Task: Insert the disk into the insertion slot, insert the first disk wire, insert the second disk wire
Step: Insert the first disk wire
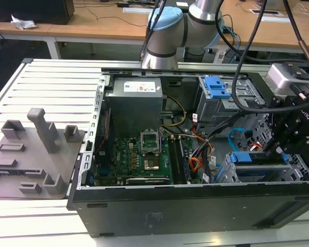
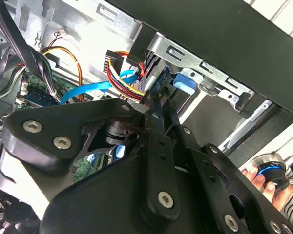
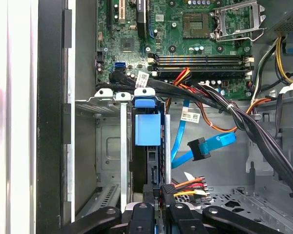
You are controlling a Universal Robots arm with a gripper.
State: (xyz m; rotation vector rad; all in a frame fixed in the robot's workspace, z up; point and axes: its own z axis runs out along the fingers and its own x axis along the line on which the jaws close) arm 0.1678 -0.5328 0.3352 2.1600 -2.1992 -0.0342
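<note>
Slatted table (image 1: 51, 77) in front of wooden desks (image 1: 92, 23), carrying an open computer case (image 1: 195, 206) laid on its side. A grey fixture (image 1: 36, 149) with upright blocks lies just beside the case on the exterior view's left. The arm (image 1: 167, 31) rises behind the case and reaches over to its end on the exterior view's right.

The disk (image 1: 250, 158) stands on edge inside the slot (image 1: 293, 170), its blue carrier uppermost, at the near corner of the case on the exterior view's right. A taller cage with a blue tab (image 1: 216, 87) stands farther back. In the first wrist view the disk (image 3: 148, 129) sits between the slot's (image 3: 107, 146) metal walls, with the motherboard (image 3: 185, 44) beyond.

The gripper (image 1: 274, 149) hangs over the slot's end. In the first wrist view the gripper (image 3: 160, 192) is at the disk's connector edge, its fingers drawn close together and clamped on the power plug (image 3: 169, 188), whose red, yellow and black wires run off to one side. In the second wrist view the gripper (image 2: 157, 100) tapers to a narrow tip beside the same wires (image 2: 124, 78) and the disk (image 2: 183, 83).

The blue cable (image 3: 210, 146) lies loose beside the slot, its black plug apart from the disk. A hand (image 2: 261, 178) holding a blue-ringed device appears outside the case.
</note>
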